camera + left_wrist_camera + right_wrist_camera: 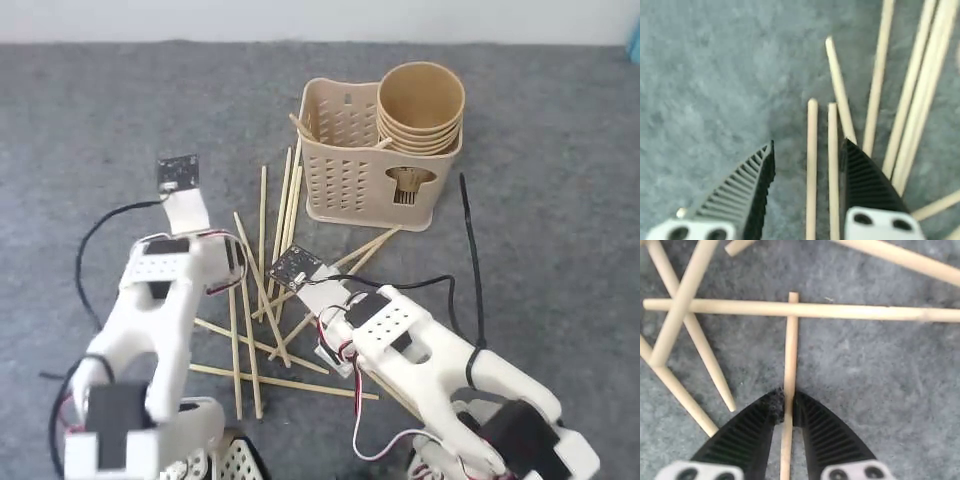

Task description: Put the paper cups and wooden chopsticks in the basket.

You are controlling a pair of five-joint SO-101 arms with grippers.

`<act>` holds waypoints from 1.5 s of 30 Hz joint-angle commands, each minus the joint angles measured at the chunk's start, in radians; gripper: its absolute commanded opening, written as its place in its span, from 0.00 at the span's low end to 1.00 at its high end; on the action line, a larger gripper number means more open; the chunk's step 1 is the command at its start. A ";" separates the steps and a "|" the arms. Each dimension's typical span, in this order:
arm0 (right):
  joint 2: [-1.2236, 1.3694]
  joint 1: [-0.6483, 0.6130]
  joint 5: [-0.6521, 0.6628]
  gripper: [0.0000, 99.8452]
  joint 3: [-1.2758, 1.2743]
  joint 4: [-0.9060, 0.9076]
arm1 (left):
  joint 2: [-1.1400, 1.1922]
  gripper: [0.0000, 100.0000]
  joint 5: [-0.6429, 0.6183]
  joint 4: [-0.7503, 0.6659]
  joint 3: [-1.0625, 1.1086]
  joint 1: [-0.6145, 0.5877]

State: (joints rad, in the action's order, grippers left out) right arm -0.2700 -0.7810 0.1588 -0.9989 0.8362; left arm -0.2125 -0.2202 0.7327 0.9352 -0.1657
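On the grey desk (80,120), in front of the basket (340,175): right gripper (785,402) clenched on one chopstick (791,345). Another stick (840,311) crosses its far end, so lift straight up, slowly, to avoid dragging it. Left gripper (808,146) released, straddling two chopsticks (811,150). Paper cups (420,105) already stacked in basket.

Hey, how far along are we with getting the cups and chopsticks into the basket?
Done: the stack of tan paper cups sits in the beige slotted plastic basket. In hand: the right gripper is shut on one wooden chopstick; the left gripper is open astride two more. Left: many loose chopsticks on the grey carpet.
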 commanded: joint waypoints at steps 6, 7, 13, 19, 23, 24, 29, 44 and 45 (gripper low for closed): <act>-0.024 -0.010 0.012 0.01 0.003 -0.030 | 0.292 0.06 -0.017 0.193 -0.311 -0.041; -0.024 -0.010 0.012 0.01 0.003 -0.030 | 0.310 0.05 -0.015 0.212 -0.332 -0.041; -0.024 -0.010 0.012 0.01 0.003 -0.030 | 0.328 0.07 0.055 0.236 -0.357 -0.038; -0.024 -0.010 0.012 0.01 0.003 -0.030 | 0.327 0.06 0.055 0.235 -0.357 -0.038; -0.024 -0.010 0.012 0.01 0.003 -0.030 | 0.327 0.06 0.055 0.233 -0.363 -0.038; -0.024 -0.010 0.012 0.01 0.003 -0.030 | 0.327 0.06 0.055 0.232 -0.366 -0.038; -0.024 -0.010 0.012 0.01 0.003 -0.031 | 0.327 0.06 0.060 0.232 -0.377 -0.034; -0.024 -0.008 0.014 0.01 0.003 -0.031 | 0.216 0.01 0.063 0.206 -0.349 0.021; -0.024 -0.008 0.014 0.01 0.003 -0.031 | 0.196 0.01 0.064 0.216 -0.354 0.021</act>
State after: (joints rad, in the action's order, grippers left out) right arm -0.2700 -0.7810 0.1588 -0.9989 0.8362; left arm 0.0944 -0.1680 0.9567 0.5961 -0.1565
